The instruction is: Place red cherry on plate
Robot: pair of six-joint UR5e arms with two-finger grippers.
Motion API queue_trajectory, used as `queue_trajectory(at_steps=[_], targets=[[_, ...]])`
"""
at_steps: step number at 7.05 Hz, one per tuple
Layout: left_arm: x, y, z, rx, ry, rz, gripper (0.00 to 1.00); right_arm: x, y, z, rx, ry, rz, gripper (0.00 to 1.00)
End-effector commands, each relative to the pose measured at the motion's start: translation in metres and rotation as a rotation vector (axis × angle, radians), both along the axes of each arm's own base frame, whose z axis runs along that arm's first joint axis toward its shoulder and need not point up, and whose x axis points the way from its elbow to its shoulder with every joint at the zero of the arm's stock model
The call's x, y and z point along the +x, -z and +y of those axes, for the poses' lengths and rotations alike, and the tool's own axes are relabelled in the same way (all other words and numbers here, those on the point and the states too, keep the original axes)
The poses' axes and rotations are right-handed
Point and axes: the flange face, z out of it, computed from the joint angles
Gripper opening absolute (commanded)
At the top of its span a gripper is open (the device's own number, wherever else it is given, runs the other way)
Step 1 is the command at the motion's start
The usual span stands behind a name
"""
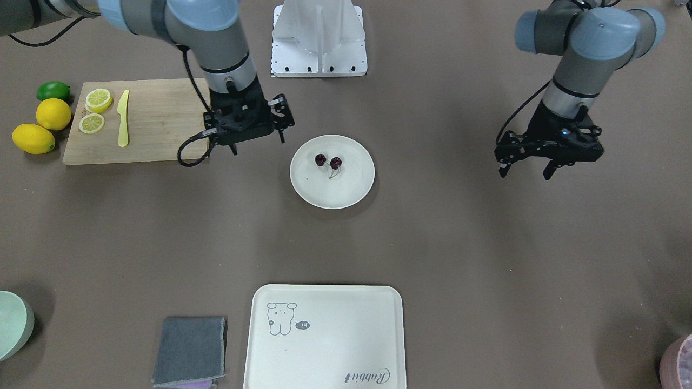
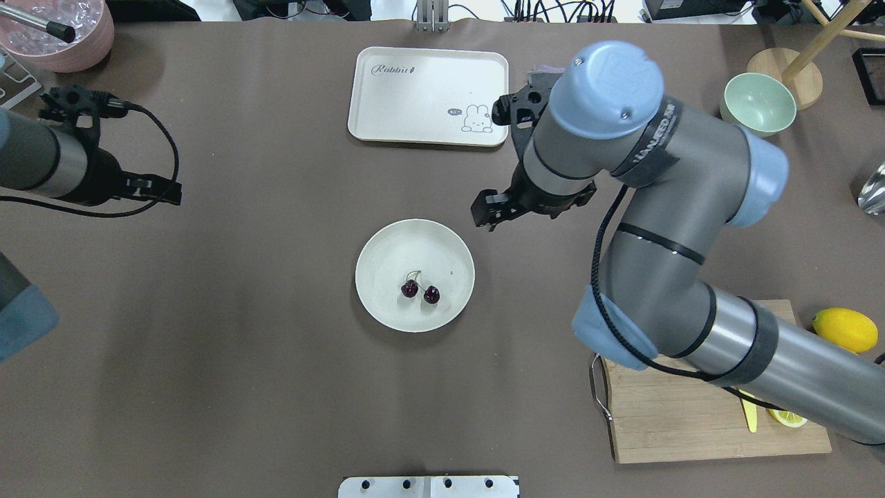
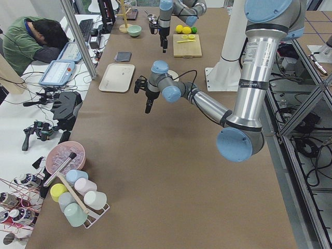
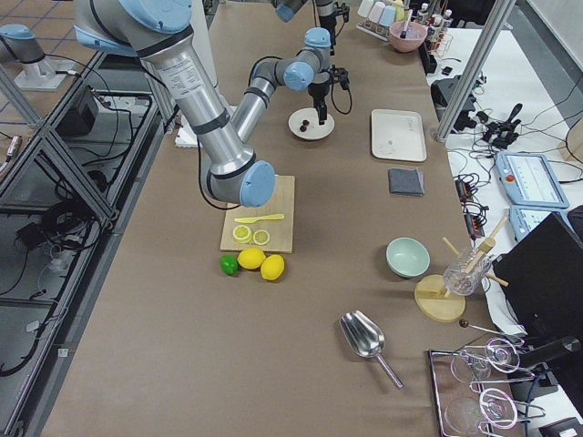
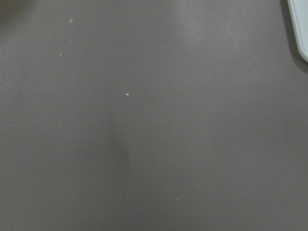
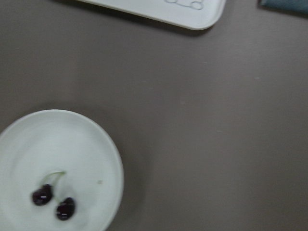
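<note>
Cherries [image 1: 335, 162], a dark red pair joined by thin greenish stems, lie inside the round off-white plate [image 1: 335, 195], on the half of it nearer the robot, with both fruits resting on the plate's floor and the stems pointing toward its centre. No finger touches them. The right gripper [image 1: 258, 145] hangs above the brown table just beside the plate, on the side toward the wooden cutting board [image 1: 157, 124]; its two fingers are spread wide and hold nothing, and the cherries sit clear of the nearer fingertip. In the right wrist view the plate [image 6: 103, 144] fills the lower left corner with the cherries [image 6: 66, 209] in it, and no fingertip shows there.

The left gripper [image 1: 525, 174] hovers over bare table well apart from the plate, on the robot's left, its fingers likewise parted and empty.

On the cutting board lie two lemon slices [image 1: 98, 100] and a yellow knife [image 1: 124, 119]; two whole lemons [image 1: 53, 114] and a lime [image 1: 53, 90] sit just beside it. A cream tray [image 1: 324, 351] and a folded grey cloth [image 1: 189, 351] lie on the far side of the table from the robot.
</note>
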Motion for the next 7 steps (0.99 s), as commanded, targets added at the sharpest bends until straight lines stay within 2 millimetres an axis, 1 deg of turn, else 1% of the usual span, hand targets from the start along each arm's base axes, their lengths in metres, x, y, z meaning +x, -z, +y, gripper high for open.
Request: queue_trajectory(at_steps=[1, 2, 3, 4, 5, 6, 7], targets=[[-0.127, -0.057, -0.017, 0.085, -0.063, -0.073, 0.98, 0.113, -0.097, -0.04, -0.011, 0.051, 0.088, 1.0], [-0.182, -0.08, -0.026, 0.054, -0.037, -0.051, 0.98, 0.183, -0.153, -0.057, -0.029, 0.084, 0.089, 1.0], [-0.221, -0.096, -0.03, 0.045, -0.044, -0.021, 0.98, 0.248, -0.21, -0.068, -0.044, 0.102, 0.103, 1.0], [-0.255, -0.116, -0.022, 0.057, -0.073, -0.05, 0.98, 0.309, -0.26, -0.079, -0.063, 0.1, 0.104, 1.0], [-0.277, -0.127, -0.018, 0.057, -0.115, -0.084, 0.98, 0.365, -0.306, -0.086, -0.057, 0.121, 0.099, 1.0], [-0.296, -0.142, -0.013, 0.055, -0.14, -0.108, 0.98, 0.412, -0.349, -0.08, -0.109, 0.084, 0.068, 1.0], [-0.313, -0.179, -0.002, 0.003, -0.122, -0.109, 0.98, 0.444, -0.381, -0.062, -0.172, 0.031, 0.049, 1.0]])
